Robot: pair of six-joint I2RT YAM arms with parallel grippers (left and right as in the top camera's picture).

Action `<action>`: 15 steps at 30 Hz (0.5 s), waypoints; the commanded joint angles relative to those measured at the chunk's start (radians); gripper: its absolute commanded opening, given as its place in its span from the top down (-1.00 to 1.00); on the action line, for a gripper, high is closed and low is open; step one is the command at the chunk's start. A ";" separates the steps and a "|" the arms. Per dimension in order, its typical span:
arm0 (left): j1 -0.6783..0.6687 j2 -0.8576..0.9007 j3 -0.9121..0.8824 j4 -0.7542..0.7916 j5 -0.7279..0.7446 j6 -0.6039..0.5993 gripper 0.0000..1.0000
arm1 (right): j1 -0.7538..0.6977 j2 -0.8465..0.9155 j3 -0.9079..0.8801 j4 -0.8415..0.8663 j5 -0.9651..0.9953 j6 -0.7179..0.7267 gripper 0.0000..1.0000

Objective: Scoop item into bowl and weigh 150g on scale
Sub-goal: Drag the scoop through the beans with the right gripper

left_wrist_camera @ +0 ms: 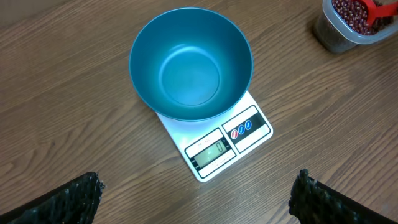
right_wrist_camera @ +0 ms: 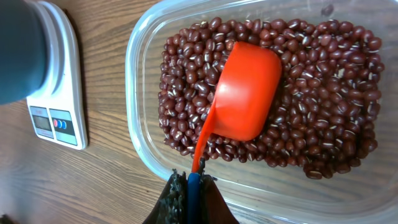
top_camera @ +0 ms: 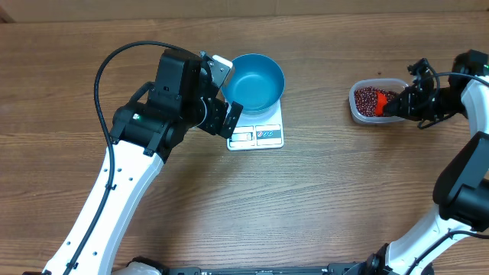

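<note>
Overhead. Blue bowl sits on the white scale, upper centre of frame, on the wooden bench. Bowl interior bare. Left claw is just left of the bowl, jaws spread wide, gripping nothing. At the right of frame, well apart from the scale, stands a clear plastic tub with red-brown beans in it. Right claw is at the tub's right edge, closed on an orange scoop that reaches in over the beans.

Left wrist. Bowl fills the upper centre, empty, covering the rear of the scale. The display shows what looks like a single zero. The two dark fingertips sit at the bottom corners, far apart, with only bench between them. Tub and beans are cut off at the upper right corner.

Right wrist. Tub rim runs down the middle of the frame; beans cover its floor in a dense layer. The scoop cup lies on the beans, rounded back to the camera; contents cannot be seen. Its thin handle runs down into the right claw, clamped tight on it at bottom centre. Scale at the left edge, bowl a blur above it.
</note>
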 commanded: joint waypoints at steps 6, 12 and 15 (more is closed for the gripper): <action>0.006 -0.003 0.010 0.001 0.015 0.019 -0.99 | -0.029 0.026 -0.061 0.026 -0.146 -0.035 0.93; 0.006 -0.003 0.010 0.001 0.014 0.019 -1.00 | -0.066 0.026 -0.106 0.063 -0.243 -0.034 0.93; 0.006 -0.003 0.010 0.002 0.015 0.019 -0.99 | -0.084 0.026 -0.111 0.065 -0.274 -0.034 0.93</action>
